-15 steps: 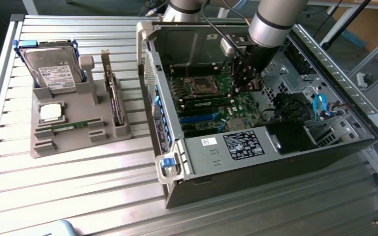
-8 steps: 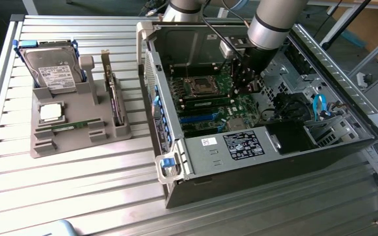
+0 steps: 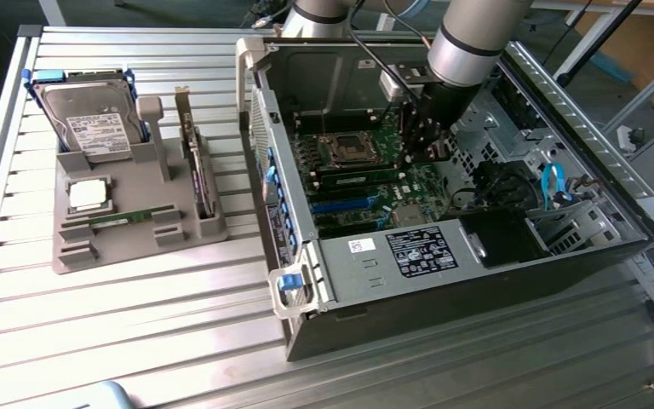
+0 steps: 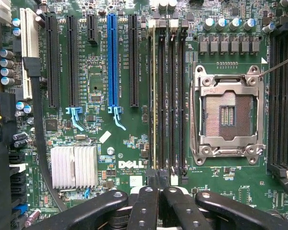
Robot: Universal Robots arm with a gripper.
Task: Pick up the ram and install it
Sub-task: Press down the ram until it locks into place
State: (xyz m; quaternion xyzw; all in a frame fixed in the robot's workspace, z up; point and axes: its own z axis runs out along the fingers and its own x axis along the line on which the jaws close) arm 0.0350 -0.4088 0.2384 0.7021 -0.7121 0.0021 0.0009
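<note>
Green ram [image 3: 356,177] position, please? (M.)

Standing on edge in one of the long memory slots, beside the empty processor socket [image 3: 342,149], inside the open computer case [image 3: 418,298]. From the wrist it shows edge-on as a pale line [image 4: 152,96], between the blue slot [image 4: 112,62] and the socket [image 4: 228,115]. (R.)

Gripper? (M.)

Gripper [image 3: 427,152] is down inside the case, over one end of the slot row. In the wrist view [image 4: 162,184] its black links sit right at the slot ends. Jaws: clenched; cannot tell whether they touch the ram. (R.)

Outside the case? (M.)

Grey tray [image 3: 134,247] on the slatted metal tabletop [image 3: 134,324], on the exterior view's left and apart from the case. It carries:
- a second stick [image 3: 123,219], standing on edge
- a square silver chip [image 3: 88,194]
- a hard drive [image 3: 94,119], propped up
- an expansion card [image 3: 198,170], on edge. (R.)

Other board features? (M.)

Ribbed silver heat sink [image 4: 74,166] near the printed logo. (R.)
</note>
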